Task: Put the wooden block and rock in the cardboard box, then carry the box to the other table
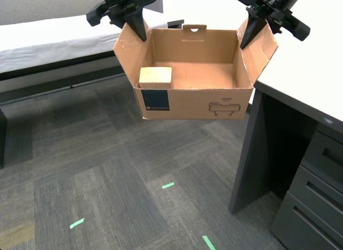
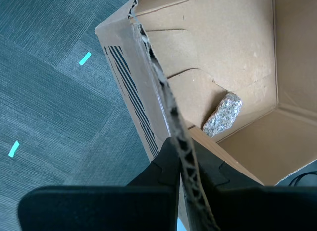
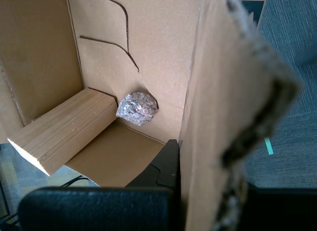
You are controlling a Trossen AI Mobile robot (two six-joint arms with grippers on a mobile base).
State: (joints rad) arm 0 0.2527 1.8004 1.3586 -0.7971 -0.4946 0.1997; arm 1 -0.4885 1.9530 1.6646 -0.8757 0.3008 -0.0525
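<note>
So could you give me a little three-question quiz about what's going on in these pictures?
1. True or false: the cardboard box rests on the floor.
2. Which things lie inside it? A) wooden block and rock B) rock only C) nothing
3. What part of the box do my first gripper and my second gripper pinch?

Key: 1 false, it hangs above the carpet; 2 A; 3 each pinches a side flap.

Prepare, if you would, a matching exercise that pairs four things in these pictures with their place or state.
Things:
1. wooden block
2. rock
3. cardboard box
4. green tape marks

Place or state:
A. stuck on the carpet
B. held in the air by its side flaps
C. lumpy and speckled, inside the box
D. pale and brick-shaped, inside the box

Pairs: 1-D, 2-C, 3-B, 4-A.
</note>
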